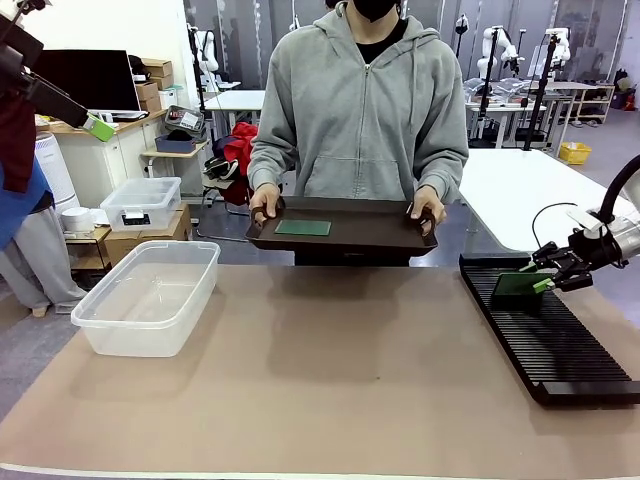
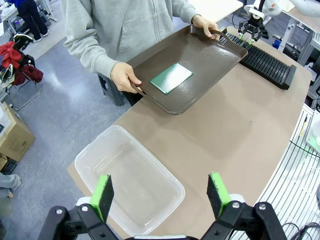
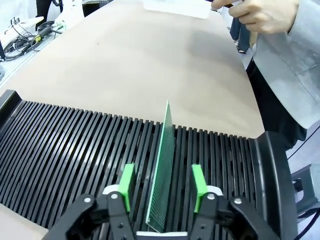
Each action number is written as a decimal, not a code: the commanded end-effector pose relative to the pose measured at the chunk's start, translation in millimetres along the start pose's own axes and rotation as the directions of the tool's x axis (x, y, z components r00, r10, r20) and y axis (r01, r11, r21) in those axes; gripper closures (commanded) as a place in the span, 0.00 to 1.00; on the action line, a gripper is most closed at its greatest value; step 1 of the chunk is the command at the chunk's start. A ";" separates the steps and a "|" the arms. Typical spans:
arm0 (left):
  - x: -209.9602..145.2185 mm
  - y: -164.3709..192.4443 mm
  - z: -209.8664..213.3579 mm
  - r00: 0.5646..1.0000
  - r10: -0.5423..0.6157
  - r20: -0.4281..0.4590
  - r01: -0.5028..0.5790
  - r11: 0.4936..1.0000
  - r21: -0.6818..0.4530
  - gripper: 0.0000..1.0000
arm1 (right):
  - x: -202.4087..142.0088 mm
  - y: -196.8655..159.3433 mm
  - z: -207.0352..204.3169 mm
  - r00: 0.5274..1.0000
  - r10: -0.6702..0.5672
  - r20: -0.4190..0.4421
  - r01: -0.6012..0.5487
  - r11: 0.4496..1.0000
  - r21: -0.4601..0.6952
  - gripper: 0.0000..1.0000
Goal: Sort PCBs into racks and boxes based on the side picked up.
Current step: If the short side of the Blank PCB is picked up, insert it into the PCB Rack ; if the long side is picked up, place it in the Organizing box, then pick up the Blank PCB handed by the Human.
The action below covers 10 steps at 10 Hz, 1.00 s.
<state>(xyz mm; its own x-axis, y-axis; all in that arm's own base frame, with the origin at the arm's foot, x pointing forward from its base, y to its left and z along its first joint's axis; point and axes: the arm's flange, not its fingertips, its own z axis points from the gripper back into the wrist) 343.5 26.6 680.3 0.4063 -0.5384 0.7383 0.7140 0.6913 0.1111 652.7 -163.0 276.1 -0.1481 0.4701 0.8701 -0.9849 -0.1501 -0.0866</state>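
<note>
One PCB stands on edge in a slot of the black rack, close to its far end. My right gripper straddles the board, open, with a gap between each green pad and the board. From the front, this gripper hovers over the rack beside the upright PCB. A second PCB lies flat on the dark brown tray held by the person. High above the clear box, my left gripper is open and holds nothing. It is raised at the top left in the front view.
The person stands at the far side, both hands on the tray's handles. The clear box sits at the table's left, the rack along its right edge. A smaller lidded box rests on cartons beyond the table.
</note>
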 end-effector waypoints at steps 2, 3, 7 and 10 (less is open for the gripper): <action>-1.7 0.4 -1.2 1.000 -0.001 0.010 0.001 1.000 -0.001 0.00 | 20.4 2.9 12.2 0.999 0.035 -0.015 -0.035 0.999 -0.024 0.00; -1.7 0.4 -1.2 1.000 -0.001 0.010 0.001 1.000 -0.001 0.00 | 24.6 3.8 15.1 0.999 0.041 -0.021 -0.041 0.999 -0.032 0.00; -1.7 0.4 -1.2 1.000 -0.001 0.010 0.001 1.000 -0.001 0.00 | 25.0 -2.7 19.4 0.999 0.035 -0.024 -0.035 0.999 -0.023 0.07; -1.7 0.4 -1.2 1.000 -0.001 0.010 0.001 1.000 -0.001 0.00 | 25.0 -2.7 19.4 0.999 0.035 -0.024 -0.035 0.999 -0.023 0.07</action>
<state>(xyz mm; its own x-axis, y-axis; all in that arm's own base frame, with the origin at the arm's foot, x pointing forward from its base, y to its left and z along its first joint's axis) 343.5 26.6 680.3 0.4063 -0.5384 0.7383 0.7140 0.6913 0.1111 652.9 -168.9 306.1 -0.1815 0.4847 0.8556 -0.9814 -0.1442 -0.1265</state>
